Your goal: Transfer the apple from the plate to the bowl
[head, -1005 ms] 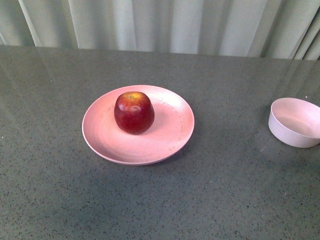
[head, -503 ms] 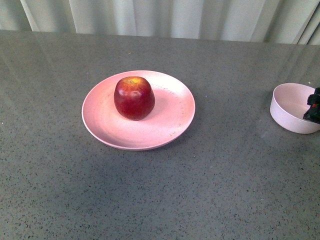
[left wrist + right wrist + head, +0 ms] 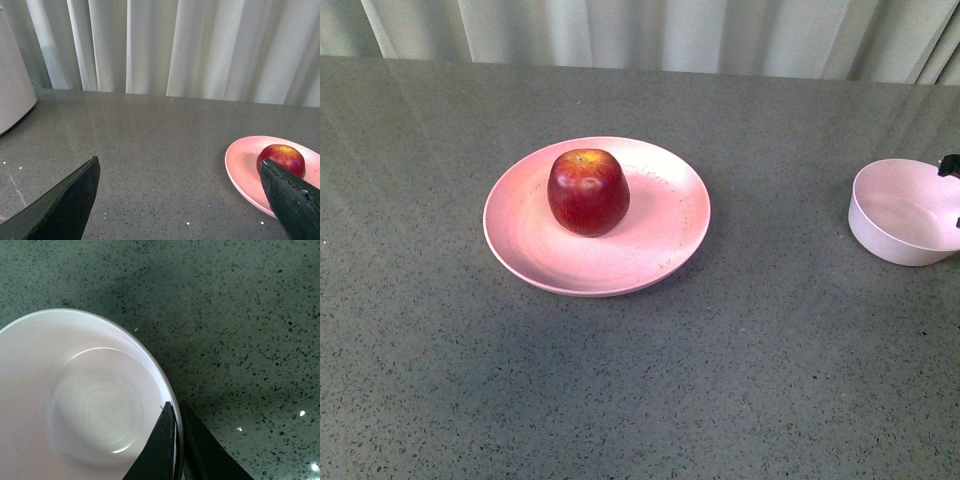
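Apple (image 3: 587,192) sits on plate (image 3: 665,235); right tool (image 3: 175,407) seemingly pinches bowl (image 3: 75,365) rim; left tool (image 3: 178,162) gapes empty.

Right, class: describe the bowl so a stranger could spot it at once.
On the grey table, look right of the wide pink plate holding the apple. The bowl stands at the far right: small, deep, paler pink and empty.

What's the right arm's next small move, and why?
Probably slide the bowl toward the plate: the right gripper pinches its rim, one finger inside and one outside, and the empty bowl stands well to the right of the apple.
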{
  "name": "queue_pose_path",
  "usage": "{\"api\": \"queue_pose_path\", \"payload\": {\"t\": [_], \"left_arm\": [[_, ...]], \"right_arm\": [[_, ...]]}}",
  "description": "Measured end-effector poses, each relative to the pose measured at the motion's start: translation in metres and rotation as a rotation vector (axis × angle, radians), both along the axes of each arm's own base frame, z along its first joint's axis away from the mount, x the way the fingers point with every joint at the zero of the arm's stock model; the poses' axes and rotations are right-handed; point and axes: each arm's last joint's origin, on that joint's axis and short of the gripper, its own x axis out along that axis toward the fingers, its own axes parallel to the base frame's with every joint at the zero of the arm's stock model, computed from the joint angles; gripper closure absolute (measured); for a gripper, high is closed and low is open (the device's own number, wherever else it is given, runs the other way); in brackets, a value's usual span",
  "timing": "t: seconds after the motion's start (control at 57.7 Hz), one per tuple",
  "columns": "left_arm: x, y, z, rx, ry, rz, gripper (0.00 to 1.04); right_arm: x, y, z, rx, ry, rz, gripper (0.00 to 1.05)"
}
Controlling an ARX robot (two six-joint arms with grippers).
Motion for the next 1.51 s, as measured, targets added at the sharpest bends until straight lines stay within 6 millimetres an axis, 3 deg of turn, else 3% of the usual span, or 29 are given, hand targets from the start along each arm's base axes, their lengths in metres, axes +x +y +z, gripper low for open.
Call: {"api": "queue_pose_path", "payload": {"t": [0.121, 0.399, 0.52, 0.641, 0.849, 1.057, 1.127, 1.335, 1.439, 1.508], "left_arm": [[0.000, 0.000, 0.000, 0.000, 0.000, 0.000, 0.09], [0.000, 0.000, 0.000, 0.000, 0.000, 0.000, 0.09], [0.000, 0.000, 0.000, 0.000, 0.000, 0.000, 0.09], [0.000, 0.000, 0.000, 0.000, 0.000, 0.000, 0.09], [0.000, 0.000, 0.000, 0.000, 0.000, 0.000, 0.09], [0.000, 0.000, 0.000, 0.000, 0.000, 0.000, 0.09], [0.000, 0.000, 0.000, 0.000, 0.000, 0.000, 0.09], [0.000, 0.000, 0.000, 0.000, 0.000, 0.000, 0.09], [0.000, 0.000, 0.000, 0.000, 0.000, 0.000, 0.09], [0.000, 0.000, 0.000, 0.000, 0.000, 0.000, 0.09]], "right_arm": [[0.001, 0.012, 0.006, 0.021, -0.017, 0.038, 1.03], [0.007, 0.065, 0.017, 0.055, -0.027, 0.160, 1.03], [0.011, 0.081, 0.014, 0.055, -0.013, 0.190, 1.03], [0.012, 0.091, -0.003, 0.046, 0.041, 0.190, 1.03], [0.013, 0.092, -0.007, 0.045, 0.044, 0.184, 1.02], [0.013, 0.087, 0.003, 0.067, -0.038, 0.192, 0.61], [0.011, 0.085, 0.010, 0.070, -0.070, 0.190, 0.53], [-0.014, 0.073, 0.051, 0.047, -0.256, 0.246, 0.19], [-0.037, 0.064, 0.057, -0.150, -0.529, 0.198, 0.30], [-0.064, 0.053, 0.055, -0.218, -0.662, 0.200, 0.41]]}}
